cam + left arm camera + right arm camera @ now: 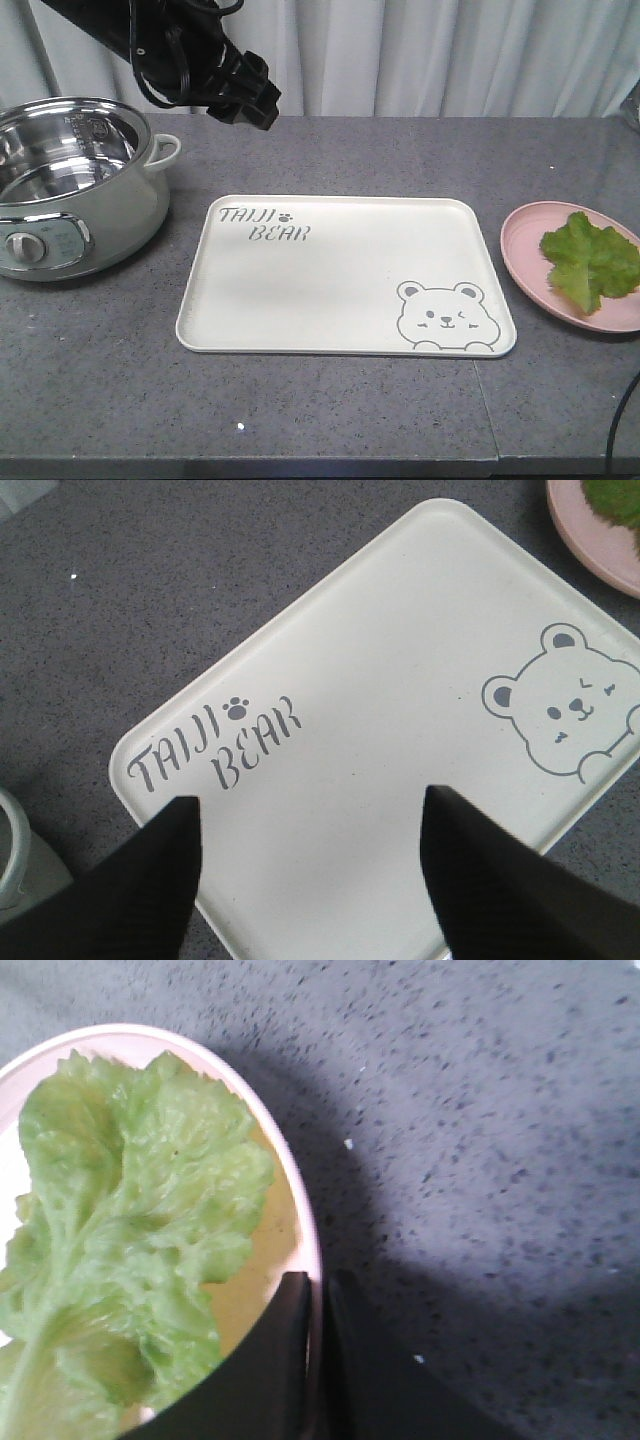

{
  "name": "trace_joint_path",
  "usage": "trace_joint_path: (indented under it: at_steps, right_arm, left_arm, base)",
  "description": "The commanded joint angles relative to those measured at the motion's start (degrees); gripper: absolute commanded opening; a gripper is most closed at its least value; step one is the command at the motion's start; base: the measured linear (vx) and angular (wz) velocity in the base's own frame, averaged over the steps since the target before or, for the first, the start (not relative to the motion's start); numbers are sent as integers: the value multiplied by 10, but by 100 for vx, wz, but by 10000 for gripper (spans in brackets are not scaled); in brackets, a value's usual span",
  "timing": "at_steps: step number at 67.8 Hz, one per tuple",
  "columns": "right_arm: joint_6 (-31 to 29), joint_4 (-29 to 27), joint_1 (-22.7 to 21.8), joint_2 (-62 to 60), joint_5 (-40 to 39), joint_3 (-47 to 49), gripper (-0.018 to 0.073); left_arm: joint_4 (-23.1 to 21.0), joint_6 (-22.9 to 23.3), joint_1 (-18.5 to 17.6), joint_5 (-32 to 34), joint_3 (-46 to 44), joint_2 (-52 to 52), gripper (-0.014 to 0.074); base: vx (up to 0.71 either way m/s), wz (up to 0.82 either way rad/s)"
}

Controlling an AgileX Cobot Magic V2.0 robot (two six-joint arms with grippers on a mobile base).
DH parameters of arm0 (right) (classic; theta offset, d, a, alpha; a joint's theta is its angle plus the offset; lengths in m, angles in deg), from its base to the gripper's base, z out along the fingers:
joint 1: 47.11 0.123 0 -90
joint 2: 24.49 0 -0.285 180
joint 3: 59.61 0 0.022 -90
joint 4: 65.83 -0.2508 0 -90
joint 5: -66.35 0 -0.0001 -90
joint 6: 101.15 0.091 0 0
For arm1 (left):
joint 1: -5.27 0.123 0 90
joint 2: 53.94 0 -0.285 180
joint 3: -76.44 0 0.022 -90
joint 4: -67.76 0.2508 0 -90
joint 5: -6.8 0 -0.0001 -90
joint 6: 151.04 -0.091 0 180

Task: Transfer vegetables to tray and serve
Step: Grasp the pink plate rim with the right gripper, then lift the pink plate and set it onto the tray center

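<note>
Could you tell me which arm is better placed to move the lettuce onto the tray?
Right: the right gripper grips the plate rim beside the lettuce; the left gripper hovers open over the tray.

Your front view is bright and even with soft shadows and glare inside the steel pot (110, 215), but your right wrist view gives you soft-focus lettuce (120, 1240) and heavy shadow on the table (480, 1290).

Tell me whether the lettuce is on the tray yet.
No, the lettuce lies on the pink plate beside the tray, which holds nothing.
</note>
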Motion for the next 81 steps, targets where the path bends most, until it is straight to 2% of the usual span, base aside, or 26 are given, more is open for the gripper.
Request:
trace_joint_path:
  at_steps: [1,11,20,27,33,40,48,62,70,81]
  right_arm:
    - [3,-28,-10,-39,-30,22,-6]
    - [12,-27,-9,-51,-89,56,-6]
    - [54,-17,3,-51,-178,116,-4]
    - [84,-3,40,-51,-200,160,-4]
    - [87,-3,90,-51,-205,189,-4]
    - [87,-3,161,-51,-176,208,-4]
    - [81,-3,246,-47,-108,208,-2]
    - [59,-3,357,1,-44,208,-3]
    - [40,-3,397,33,-16,208,2]
    - [32,-3,413,60,-2,207,15]
  left_arm:
    - [-7,5,-1,25,-15,26,447]
    - [-7,5,-1,25,-15,26,447]
    - [-7,5,-1,24,-15,26,447]
    - [-7,5,-1,24,-15,26,447]
    - [-7,5,-1,21,-15,26,447]
    - [-7,5,-1,18,-15,26,447]
    - [-7,6,-1,15,-15,26,447]
    - [-7,6,-1,9,-15,26,447]
    - [-7,21,-1,10,-15,26,447]
    - [-7,25,-1,10,-15,26,447]
  base:
    - [0,0]
    - [0,0]
    - [0,0]
    - [0,0]
    - [0,0]
    - [0,0]
    - [0,0]
    - [0,0]
    - [0,0]
    - [0,0]
